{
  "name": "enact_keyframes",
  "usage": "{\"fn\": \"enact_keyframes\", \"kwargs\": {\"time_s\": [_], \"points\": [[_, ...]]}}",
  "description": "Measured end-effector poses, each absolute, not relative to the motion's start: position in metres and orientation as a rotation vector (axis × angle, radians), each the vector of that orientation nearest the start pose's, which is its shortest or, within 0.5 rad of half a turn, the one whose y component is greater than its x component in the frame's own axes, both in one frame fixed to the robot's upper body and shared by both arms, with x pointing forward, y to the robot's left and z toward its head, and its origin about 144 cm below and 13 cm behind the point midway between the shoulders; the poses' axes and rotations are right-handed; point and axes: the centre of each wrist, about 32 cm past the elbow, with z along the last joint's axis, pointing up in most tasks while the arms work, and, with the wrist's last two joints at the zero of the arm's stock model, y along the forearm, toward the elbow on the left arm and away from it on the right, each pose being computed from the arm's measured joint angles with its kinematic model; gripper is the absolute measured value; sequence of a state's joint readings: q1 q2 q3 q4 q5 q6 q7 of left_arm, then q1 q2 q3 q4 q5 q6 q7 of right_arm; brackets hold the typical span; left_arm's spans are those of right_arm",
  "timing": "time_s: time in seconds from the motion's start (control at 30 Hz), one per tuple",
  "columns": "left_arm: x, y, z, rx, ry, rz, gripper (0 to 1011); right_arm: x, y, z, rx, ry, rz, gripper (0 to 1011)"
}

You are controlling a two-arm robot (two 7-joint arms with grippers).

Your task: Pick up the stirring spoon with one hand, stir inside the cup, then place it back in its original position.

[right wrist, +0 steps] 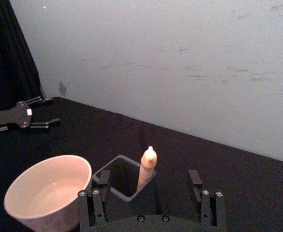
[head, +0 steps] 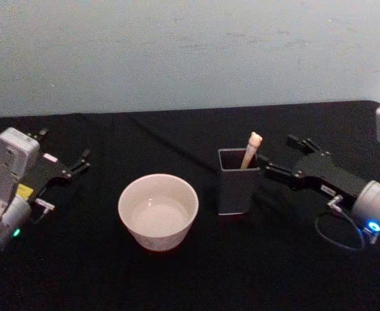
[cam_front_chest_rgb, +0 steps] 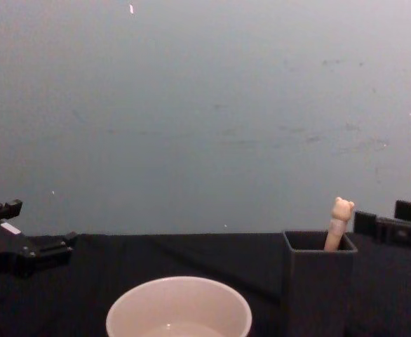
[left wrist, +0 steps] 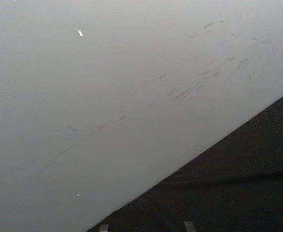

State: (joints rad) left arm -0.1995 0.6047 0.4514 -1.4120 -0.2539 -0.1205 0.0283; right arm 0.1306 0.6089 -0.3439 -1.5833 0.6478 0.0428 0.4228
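I have the stirring spoon (head: 251, 149) standing in the dark grey square holder (head: 237, 188), which sits upright on the black desk (head: 177, 136). The spoon's pale handle leans against the holder's rim on the right-hand side, and the little bear head pokes out above it. From the chest camera the bear head (cam_front_chest_rgb: 339, 223) shows clearly above the holder (cam_front_chest_rgb: 318, 288), while the spoon's neck and bowl are hidden inside. The cream-white cup (head: 157, 223) stands just to the left of the holder, a bit nearer to me and not touching it. I can't make out from here whether there is anything in it. My right claw (head: 281, 157) is just beside the holder on its right, pointing at it at about rim height. Its fingers are spread apart and gripping nothing, and I can't tell whether the nearer fingertip touches the holder wall. From that arm's wrist camera the right claw (right wrist: 149, 178) has one finger showing on either side of the spoon handle (right wrist: 146, 169), with the holder (right wrist: 129, 204) and cup (right wrist: 45, 212) in front. My left claw (head: 80, 163) is parked well off to the left of the cup, low over the desk, fingers also apart and empty.
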Motion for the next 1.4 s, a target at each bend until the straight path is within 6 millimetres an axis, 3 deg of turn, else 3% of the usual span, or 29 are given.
{"fn": "enact_keyframes", "kwargs": {"time_s": [0.6, 1.2, 1.4], "points": [[0.489, 0.31, 1.14, 0.304, -0.285, 1.248, 1001, 0.514, -0.277, 1.171, -0.057, 0.13, -0.884, 1002], [0.489, 0.31, 1.14, 0.305, -0.285, 1.248, 1001, 0.517, -0.274, 1.171, -0.059, 0.115, -0.883, 1002], [0.489, 0.31, 1.14, 0.304, -0.285, 1.248, 1001, 0.517, -0.274, 1.171, -0.058, 0.116, -0.883, 903]]}}
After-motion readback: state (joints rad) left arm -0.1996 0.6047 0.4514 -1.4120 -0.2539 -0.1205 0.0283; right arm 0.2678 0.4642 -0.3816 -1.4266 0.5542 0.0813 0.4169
